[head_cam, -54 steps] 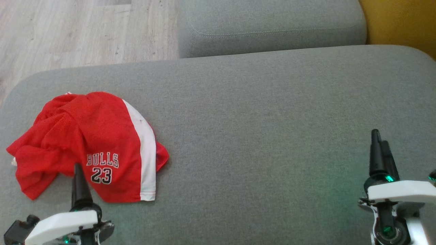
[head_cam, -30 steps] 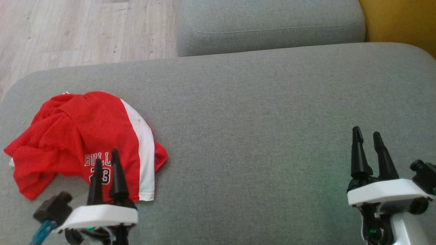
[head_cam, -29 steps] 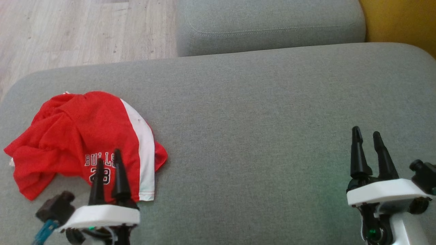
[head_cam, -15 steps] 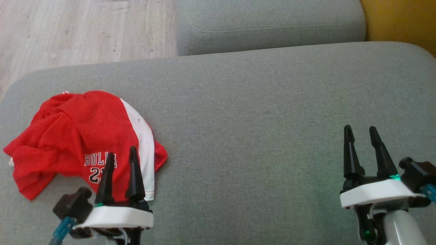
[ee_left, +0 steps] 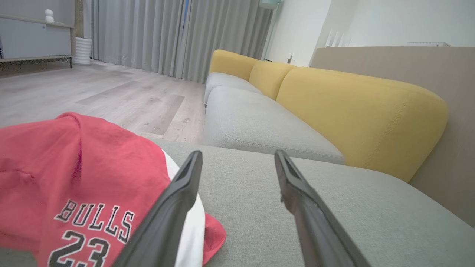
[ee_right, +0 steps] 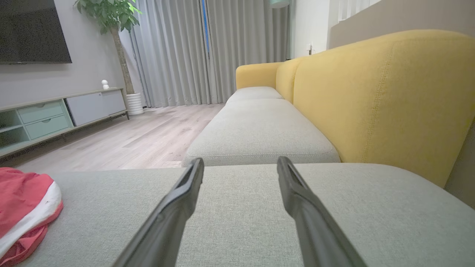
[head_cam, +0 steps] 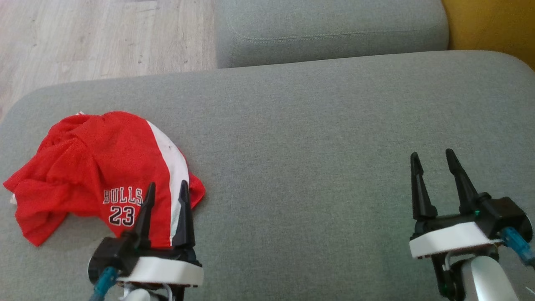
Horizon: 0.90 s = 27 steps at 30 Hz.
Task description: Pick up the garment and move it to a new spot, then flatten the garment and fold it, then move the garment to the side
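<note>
2 pincers, bigger change: left pincer (head_cam: 167, 184) has swung in from the lower-left corner. Both fingers are now spread and empty, with the tips over the near-right hem of the garment (head_cam: 96, 167).
Left wrist check: 1 finger lies across the white stripe (ee_left: 193, 226), the other over bare cushion. Can't tell if it touches the cloth.
Smaller change: right pincer (head_cam: 431, 153) has turned so both fingers show and has crept forward and inward. It is released, holds nothing, and is well apart from the garment.
No change: garment is in the same crumpled heap at the left end of the seat cushion (head_cam: 313, 146), "BULLS 23" print up.
Task read: step 1 pick-up looks about to start, nothing lifted yet. Left pincer seems lined up on the hem.
Open room, largest: bare middle and right of the seat cushion, likely the new spot and wide enough to flatten.
Edges: garment's left side sits near the cushion's rounded left end, with the floor (head_cam: 104, 37) beyond it. Drag right, not left.
Far side: far cushion (head_cam: 334, 29) is just behind a seam, and the yellow backrest (head_cam: 489, 25) bounds the far right.
</note>
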{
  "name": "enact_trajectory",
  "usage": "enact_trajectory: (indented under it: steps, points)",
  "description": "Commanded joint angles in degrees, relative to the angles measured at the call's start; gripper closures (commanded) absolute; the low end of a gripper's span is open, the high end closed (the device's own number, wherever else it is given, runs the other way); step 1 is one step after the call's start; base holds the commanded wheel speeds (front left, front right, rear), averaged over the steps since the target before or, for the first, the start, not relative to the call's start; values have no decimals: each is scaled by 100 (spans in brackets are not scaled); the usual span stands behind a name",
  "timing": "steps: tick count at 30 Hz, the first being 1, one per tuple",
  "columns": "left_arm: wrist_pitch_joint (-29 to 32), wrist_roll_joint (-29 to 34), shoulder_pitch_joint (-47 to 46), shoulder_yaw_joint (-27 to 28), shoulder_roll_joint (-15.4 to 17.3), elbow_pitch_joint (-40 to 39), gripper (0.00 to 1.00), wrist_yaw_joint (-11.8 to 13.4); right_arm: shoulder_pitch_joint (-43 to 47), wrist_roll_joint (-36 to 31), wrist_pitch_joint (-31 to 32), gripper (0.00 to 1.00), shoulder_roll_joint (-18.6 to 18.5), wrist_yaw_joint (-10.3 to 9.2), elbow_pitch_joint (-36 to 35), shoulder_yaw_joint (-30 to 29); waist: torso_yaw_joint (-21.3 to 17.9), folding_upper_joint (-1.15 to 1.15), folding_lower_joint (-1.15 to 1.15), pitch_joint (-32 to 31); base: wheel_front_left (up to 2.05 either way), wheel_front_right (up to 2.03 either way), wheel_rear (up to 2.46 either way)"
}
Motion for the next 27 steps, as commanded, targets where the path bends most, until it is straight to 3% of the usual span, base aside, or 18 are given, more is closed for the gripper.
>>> enact_trajectory:
  steps: [1,9,18,27]
  points:
    - [-105,222,-347,76,37,-215,0,45,-68,-223,-97,0,-45,-4,-258,159,2,0,0,0,0,0,0]
    - [-239,861,-390,-60,48,-223,0,163,-46,-720,-232,0,-47,-4,-370,277,16,0,0,16,0,0,0]
    - [-390,380,-298,117,47,-370,0,-100,61,563,-384,0,-50,-4,-360,182,41,0,0,17,0,0,0]
    - [-474,472,-204,76,49,52,0,-218,169,1028,-469,0,-52,-4,-20,395,9,0,0,-19,0,0,0]
